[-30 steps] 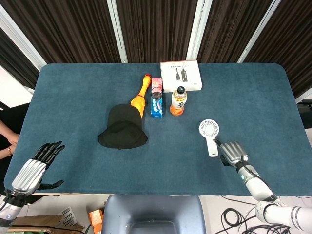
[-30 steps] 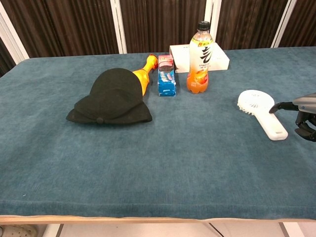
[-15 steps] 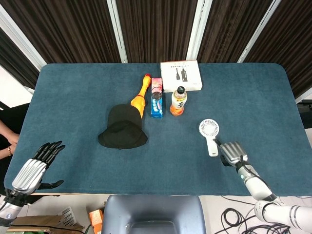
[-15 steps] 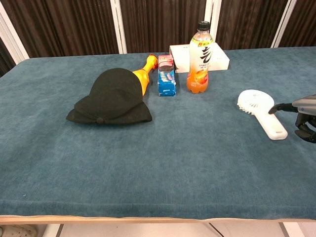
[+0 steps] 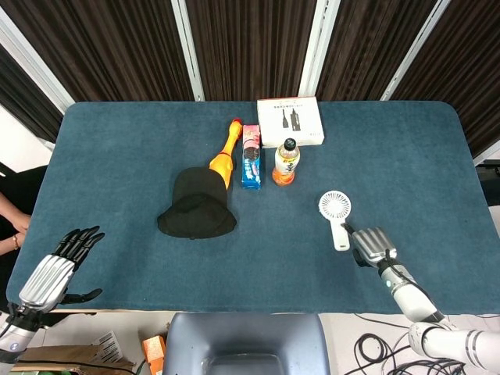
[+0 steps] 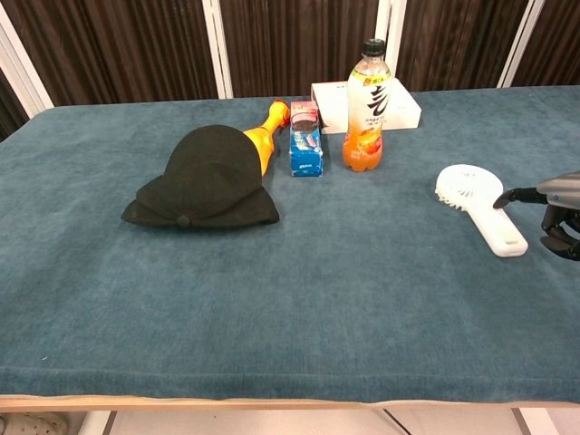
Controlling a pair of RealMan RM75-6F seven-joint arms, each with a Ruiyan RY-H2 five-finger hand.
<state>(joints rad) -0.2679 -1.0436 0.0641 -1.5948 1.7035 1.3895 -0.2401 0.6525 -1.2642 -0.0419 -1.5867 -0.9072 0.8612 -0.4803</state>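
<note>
No real change over the last second; my right hand (image 5: 373, 245) sits as before at the near right of the tabletop (image 5: 117, 172), just beside the handle of the white fan (image 5: 337, 215), one fingertip about touching it; fan flat, unmoved, not lifted; so the grasp hasn't closed, I judge. Right fingers curled in, clasping nothing I can see; chest view cuts that hand at the frame edge, so contact is hard to confirm. Left hand (image 5: 58, 267) parked at the near left edge, fingers spread, released, absent from chest view. Further out: black hat (image 5: 197, 205), rubber chicken (image 5: 225, 153) half hidden behind it, blue packet (image 5: 251, 156), orange bottle (image 5: 286, 162), white box (image 5: 291, 121); all static.
</note>
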